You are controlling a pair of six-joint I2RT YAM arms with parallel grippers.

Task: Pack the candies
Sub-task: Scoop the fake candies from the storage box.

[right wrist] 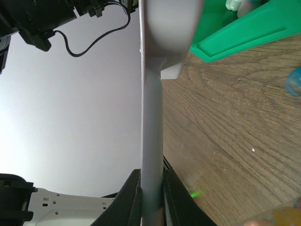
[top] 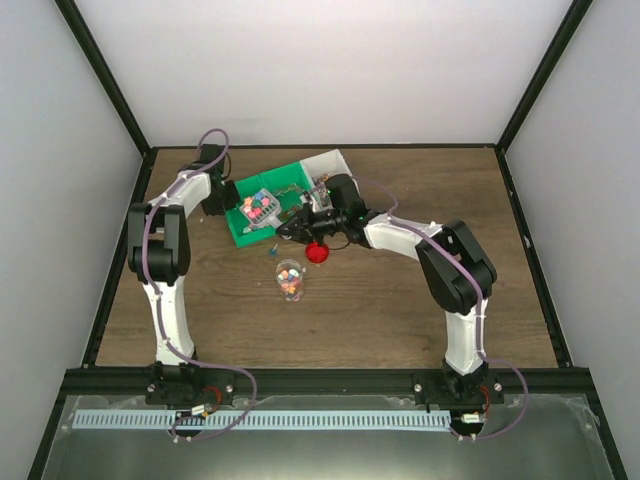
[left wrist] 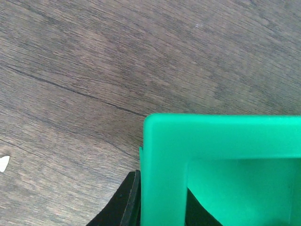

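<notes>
You see a green tray [top: 236,236] upper left of centre on the wooden table [top: 400,310], with a white box [top: 335,160] at its upper-right end. A round red lid [top: 317,252] lies just beside the tray's lower-right corner, and a clear jar [top: 290,278] stands below and left of the lid. In the right wrist view, a white scoop [right wrist: 151,117] runs up mid-frame.

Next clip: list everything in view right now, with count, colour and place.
candies: many, mixed colours, in the green bin; some in the jar
green bin: one, green, far middle of the table
white bin: one, white, at the green bin's far right
jar: one, clear, nearer than the green bin
red lid: one, red, between jar and green bin
scoop: one, white, at the green bin's edge
table: one, brown wood
left arm: white and black, jaws shut on the green bin's wall
right arm: white and black, jaws shut on the scoop's handle
</notes>
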